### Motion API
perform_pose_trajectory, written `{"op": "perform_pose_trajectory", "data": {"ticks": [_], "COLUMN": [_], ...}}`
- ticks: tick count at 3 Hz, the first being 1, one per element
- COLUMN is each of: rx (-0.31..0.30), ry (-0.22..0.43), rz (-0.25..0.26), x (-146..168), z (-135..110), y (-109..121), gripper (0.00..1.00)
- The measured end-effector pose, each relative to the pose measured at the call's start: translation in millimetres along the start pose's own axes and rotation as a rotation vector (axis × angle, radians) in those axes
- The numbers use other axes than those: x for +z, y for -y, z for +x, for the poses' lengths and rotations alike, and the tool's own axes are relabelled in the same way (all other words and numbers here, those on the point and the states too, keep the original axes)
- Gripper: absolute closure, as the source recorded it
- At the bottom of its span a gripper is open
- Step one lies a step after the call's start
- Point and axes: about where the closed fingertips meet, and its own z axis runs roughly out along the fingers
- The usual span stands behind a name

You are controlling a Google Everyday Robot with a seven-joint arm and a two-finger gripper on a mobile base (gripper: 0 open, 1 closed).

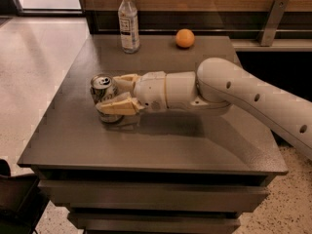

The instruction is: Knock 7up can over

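The 7up can stands upright on the dark grey table, left of centre, its shiny pull-tab top facing up. My gripper reaches in from the right on a white arm. It is open and its two cream fingers straddle the can. One finger lies behind the can and the other finger crosses in front of its lower half. I cannot tell whether the fingers touch the can.
A clear plastic water bottle stands at the table's back edge, and an orange lies to its right. The table's left edge drops to a pale floor. A wooden wall with a ledge runs behind.
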Motion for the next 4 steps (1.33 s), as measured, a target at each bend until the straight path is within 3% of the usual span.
{"op": "perform_pose_trajectory", "data": {"ticks": [1, 2, 4], "rx": [-0.001, -0.003, 0.005], "ry": [0.001, 0.001, -0.080], "rz": [-0.004, -0.008, -0.003], "x": [2, 3, -8], "z": [-1, -2, -7], "y": [-1, -2, 9], "gripper": [0.84, 1.00, 1.00]}}
